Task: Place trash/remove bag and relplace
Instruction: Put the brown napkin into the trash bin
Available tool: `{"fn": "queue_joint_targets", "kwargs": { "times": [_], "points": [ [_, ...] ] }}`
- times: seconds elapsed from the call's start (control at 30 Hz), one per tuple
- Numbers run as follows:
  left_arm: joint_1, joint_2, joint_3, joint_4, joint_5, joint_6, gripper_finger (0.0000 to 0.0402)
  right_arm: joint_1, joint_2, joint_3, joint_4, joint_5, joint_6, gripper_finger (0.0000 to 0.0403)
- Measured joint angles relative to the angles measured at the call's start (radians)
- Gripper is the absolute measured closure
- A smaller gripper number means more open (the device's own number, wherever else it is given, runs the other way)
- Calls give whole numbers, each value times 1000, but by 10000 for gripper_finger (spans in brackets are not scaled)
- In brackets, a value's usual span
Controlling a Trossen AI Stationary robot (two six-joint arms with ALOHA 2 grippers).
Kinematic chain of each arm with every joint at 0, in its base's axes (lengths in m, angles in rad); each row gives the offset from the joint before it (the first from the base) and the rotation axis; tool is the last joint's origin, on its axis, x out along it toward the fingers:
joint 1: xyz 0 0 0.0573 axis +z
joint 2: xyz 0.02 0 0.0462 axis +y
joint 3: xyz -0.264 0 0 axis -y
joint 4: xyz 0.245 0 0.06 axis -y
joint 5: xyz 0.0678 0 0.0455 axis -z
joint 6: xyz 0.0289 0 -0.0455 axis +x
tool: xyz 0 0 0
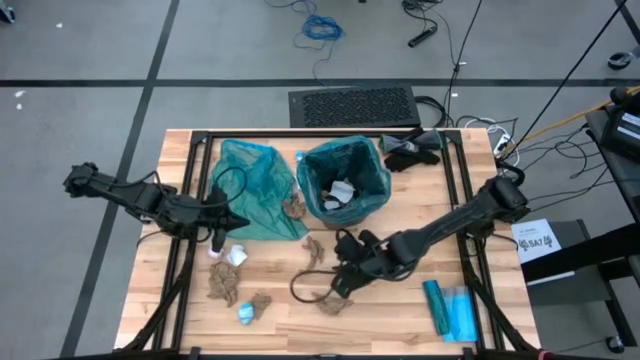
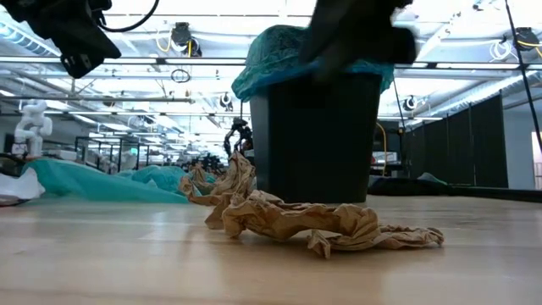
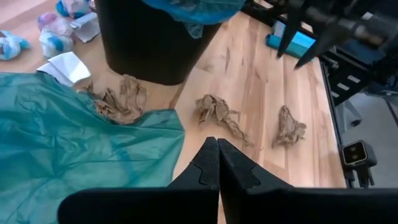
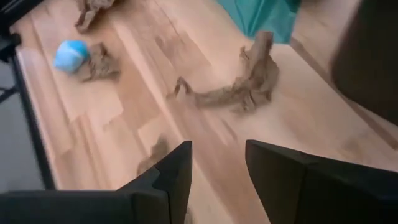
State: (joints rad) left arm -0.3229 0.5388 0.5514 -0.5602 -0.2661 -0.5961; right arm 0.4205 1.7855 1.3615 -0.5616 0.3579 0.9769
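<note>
we have our right gripper moving fast well above the table in front of the bin, fingers parted with nothing between them, and just ahead of it lies a long twisted brown wad. our left gripper waits pinched shut and empty above the edge of the loose teal bag spread flat beside the bin. we judge the job to be in its early part: a few white scraps already sit inside the lined bin, but most of the trash is still out, with another brown wad and a pale-blue ball farther off from the right gripper, a brown wad against the bin's foot and a white wad under the left arm. the liner has not been pulled or swapped. a blue packet and black cloth lie apart. from table level the right gripper is only a dark blur over the bin rim, and how full the bin is we cannot tell.
</note>
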Motion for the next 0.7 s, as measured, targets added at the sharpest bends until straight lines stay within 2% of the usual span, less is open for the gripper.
{"fn": "queue_joint_targets", "kwargs": {
  "times": [0.13,0.27,0.43,0.6,0.7],
  "points": [
    [0,0,0,-12,0,-8,402,-51,95,-7,127,-62,-101,259],
    [0,0,0,-48,3,-59,402,-91,176,-8,159,-74,-110,259],
    [0,0,0,-87,53,-105,402,-141,216,-9,235,-73,-151,259],
    [0,0,0,-87,57,-114,402,-183,237,-6,332,-76,-222,263],
    [0,0,0,-101,59,-137,402,-207,263,-7,336,-122,-215,272]
  ]
}}
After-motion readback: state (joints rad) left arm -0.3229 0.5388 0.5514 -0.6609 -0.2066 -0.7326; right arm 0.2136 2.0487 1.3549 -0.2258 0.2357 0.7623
